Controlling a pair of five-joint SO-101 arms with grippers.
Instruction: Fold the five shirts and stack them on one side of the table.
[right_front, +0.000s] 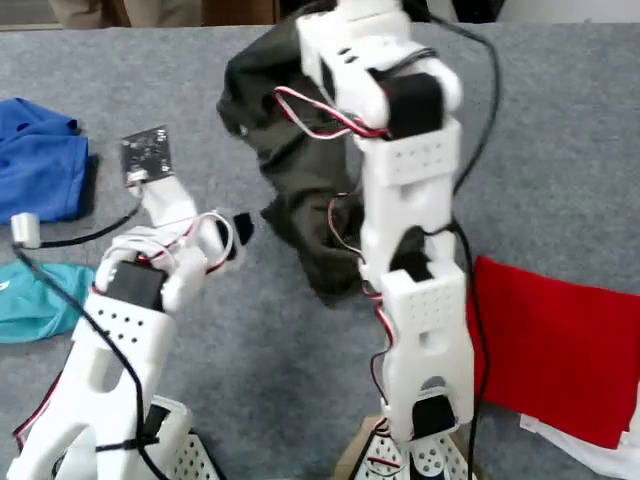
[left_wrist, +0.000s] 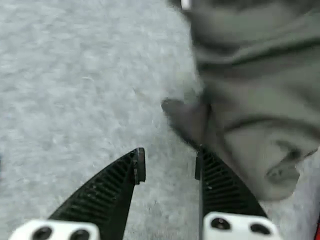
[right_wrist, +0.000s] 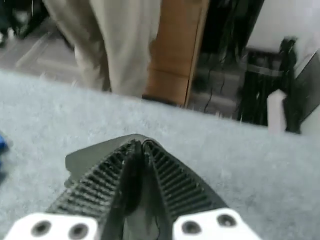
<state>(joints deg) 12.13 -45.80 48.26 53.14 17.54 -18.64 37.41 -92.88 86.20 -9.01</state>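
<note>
grey table (right_front: 560, 120) | on it — blue shirt (right_front: 40, 160), teal shirt (right_front: 30, 300), olive shirt (right_front: 300, 190), red shirt (right_front: 560, 340)

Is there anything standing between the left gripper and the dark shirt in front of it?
Nothing visible. Only bare grey table lies between the open left gripper and the dark shirt, whose edge sits close beside one fingertip.

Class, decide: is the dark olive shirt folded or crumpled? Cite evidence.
Crumpled: the dark olive shirt lies bunched in uneven creases, one part pinched in the right end effector.
</note>
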